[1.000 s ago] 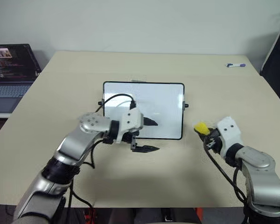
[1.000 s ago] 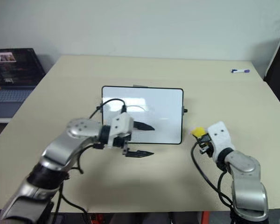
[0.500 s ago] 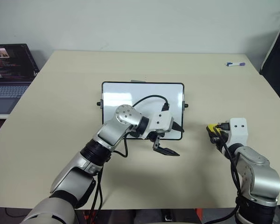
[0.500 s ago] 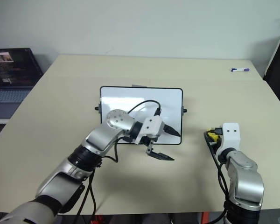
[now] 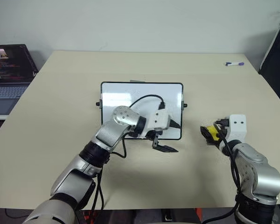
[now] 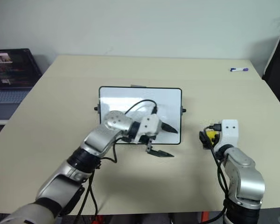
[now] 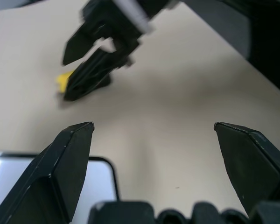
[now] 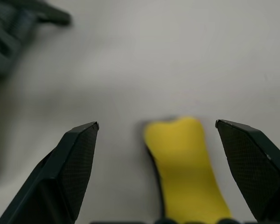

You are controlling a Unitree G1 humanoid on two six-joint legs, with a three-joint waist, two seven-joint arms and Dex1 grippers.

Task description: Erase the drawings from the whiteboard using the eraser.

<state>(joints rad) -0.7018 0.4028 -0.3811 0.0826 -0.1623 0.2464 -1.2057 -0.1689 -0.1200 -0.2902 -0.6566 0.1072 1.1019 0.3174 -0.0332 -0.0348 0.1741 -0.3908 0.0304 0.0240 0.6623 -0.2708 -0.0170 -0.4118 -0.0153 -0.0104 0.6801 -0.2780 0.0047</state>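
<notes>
Beige tabletop [image 5: 60, 116] under a pale wall, bearing one whiteboard [image 5: 130, 95], one eraser [image 5: 209, 132], one marker pen [image 5: 234, 64] at the far right edge; one open laptop [image 5: 11, 65] on a lower stand beyond the left edge.

Changed from a second ago: left gripper [image 5: 170, 136] carried from the board's near left over to its near right corner, fingers spread, one tip over the board, the other over bare table. Right gripper [image 8: 165, 163] then clamped on the eraser, now released, fingers [image 8: 77, 163] wide apart either side of the yellow block, not touching it. Eraser lying on the table just right of the whiteboard, between those fingers.

Counted: two grippers, both open and empty. Drawings on the board too faint to make out. No containers on the table.
</notes>
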